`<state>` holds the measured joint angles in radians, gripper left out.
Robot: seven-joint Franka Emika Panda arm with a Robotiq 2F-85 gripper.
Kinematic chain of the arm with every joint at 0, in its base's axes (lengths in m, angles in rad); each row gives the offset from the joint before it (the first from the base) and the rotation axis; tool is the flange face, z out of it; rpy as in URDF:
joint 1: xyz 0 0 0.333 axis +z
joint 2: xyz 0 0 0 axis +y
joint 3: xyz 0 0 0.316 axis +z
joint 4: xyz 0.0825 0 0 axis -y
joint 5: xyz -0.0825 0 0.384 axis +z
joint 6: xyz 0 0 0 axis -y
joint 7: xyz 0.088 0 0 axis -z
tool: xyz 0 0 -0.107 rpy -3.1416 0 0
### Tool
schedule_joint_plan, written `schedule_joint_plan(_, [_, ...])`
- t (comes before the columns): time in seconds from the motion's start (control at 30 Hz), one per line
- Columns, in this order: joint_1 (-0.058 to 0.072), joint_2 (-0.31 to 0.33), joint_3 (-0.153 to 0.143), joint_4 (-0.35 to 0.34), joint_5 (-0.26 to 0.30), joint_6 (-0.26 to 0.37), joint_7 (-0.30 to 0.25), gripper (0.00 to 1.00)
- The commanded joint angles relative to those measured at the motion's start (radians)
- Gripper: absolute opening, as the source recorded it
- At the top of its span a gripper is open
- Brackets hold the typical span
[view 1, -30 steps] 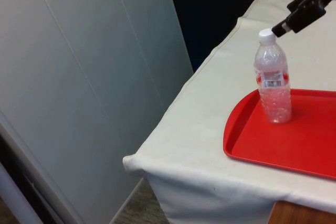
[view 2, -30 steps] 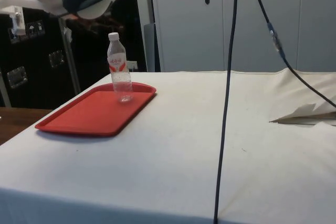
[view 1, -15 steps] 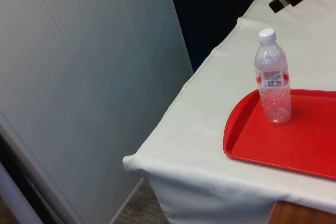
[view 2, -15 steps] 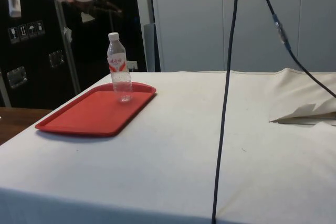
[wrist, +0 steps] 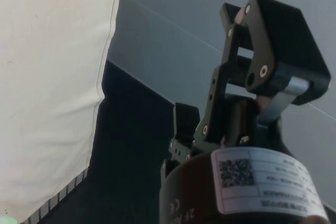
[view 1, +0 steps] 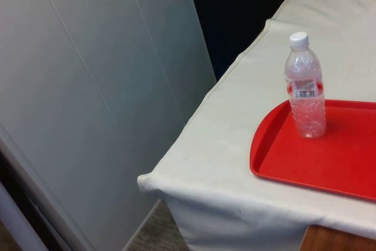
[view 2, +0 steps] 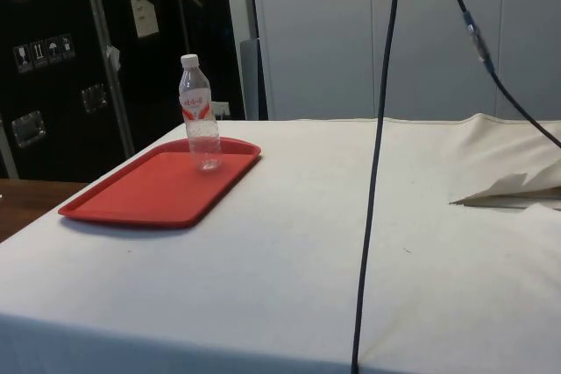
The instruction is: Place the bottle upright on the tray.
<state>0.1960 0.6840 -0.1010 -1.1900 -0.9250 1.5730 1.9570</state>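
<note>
Here, you see the clear bottle [view 1: 305, 86] standing upright on the red tray [view 1: 329, 168], white cap on top, close to the tray's rim at the front view's left and free of any contact. From the side, the bottle [view 2: 200, 116] stands at the far corner of the tray [view 2: 131, 199], which lies flat on the white cloth [view 2: 289, 243], with a dark cable [view 2: 377, 172] hanging in front. The gripper [wrist: 247, 77] is well clear of the bottle, and it is fully open.

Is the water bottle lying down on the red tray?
No, the bottle stands upright on the red tray, with its white cap on top.
</note>
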Motion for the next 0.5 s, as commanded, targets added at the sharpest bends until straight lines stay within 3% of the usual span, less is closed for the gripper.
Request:
schedule_joint_plan(0.0, [-0.005,-0.008,0.006,0.003,0.015,-0.001,0.000,1.00])
schedule_joint_plan(0.03, [-0.001,-0.003,0.002,0.001,0.001,-0.001,0.000,1.00])
schedule_joint_plan(0.3, [-0.016,-0.025,0.016,0.009,0.035,-0.004,0.000,1.00])
schedule_joint_plan(0.33, [-0.011,-0.021,0.011,0.008,0.020,-0.005,0.000,1.00])
schedule_joint_plan(0.47, [-0.024,-0.032,0.018,0.013,0.053,0.000,-0.001,1.00])
